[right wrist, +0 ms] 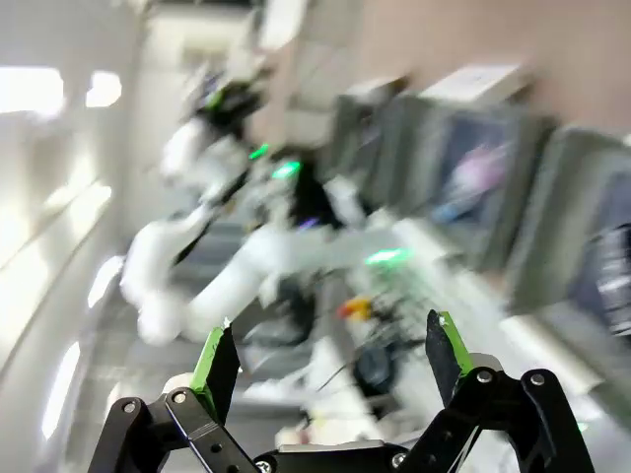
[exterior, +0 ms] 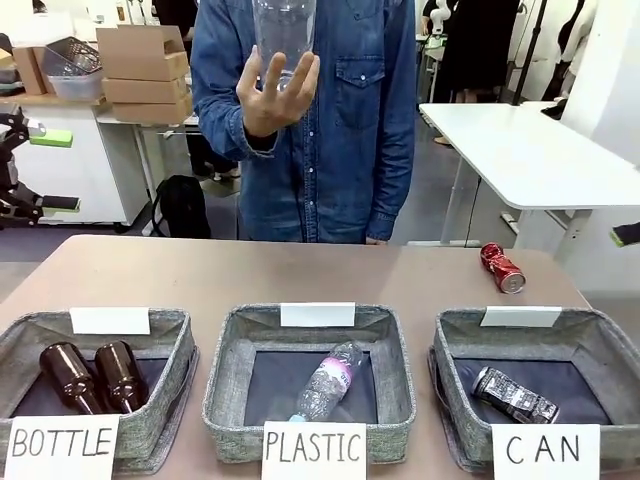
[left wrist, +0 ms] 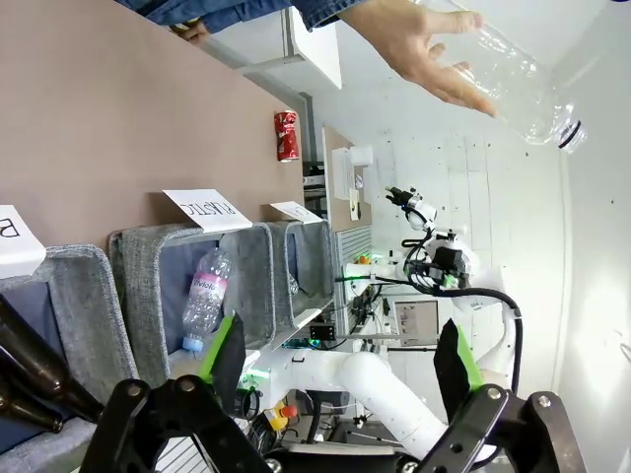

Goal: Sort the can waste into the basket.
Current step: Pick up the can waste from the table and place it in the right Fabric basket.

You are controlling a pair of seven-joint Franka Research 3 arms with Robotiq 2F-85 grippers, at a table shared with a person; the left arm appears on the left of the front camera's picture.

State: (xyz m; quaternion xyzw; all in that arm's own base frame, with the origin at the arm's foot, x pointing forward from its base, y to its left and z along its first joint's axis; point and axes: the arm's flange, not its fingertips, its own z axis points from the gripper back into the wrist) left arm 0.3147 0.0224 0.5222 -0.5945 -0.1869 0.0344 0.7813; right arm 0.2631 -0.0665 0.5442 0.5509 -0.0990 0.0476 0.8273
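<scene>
A shiny red crushed can lies on the brown table behind the right-hand basket, and appears small in the left wrist view. The silver and black can lies inside the grey basket signed "CAN". My left gripper stands open with nothing between its green-padded fingers, off the table's left side. My right gripper is open too, in a blurred view that looks along the baskets' fronts.
A person in a denim shirt stands at the far side, one hand holding up a clear plastic bottle. The "PLASTIC" basket holds a clear bottle. The "BOTTLE" basket holds two brown bottles.
</scene>
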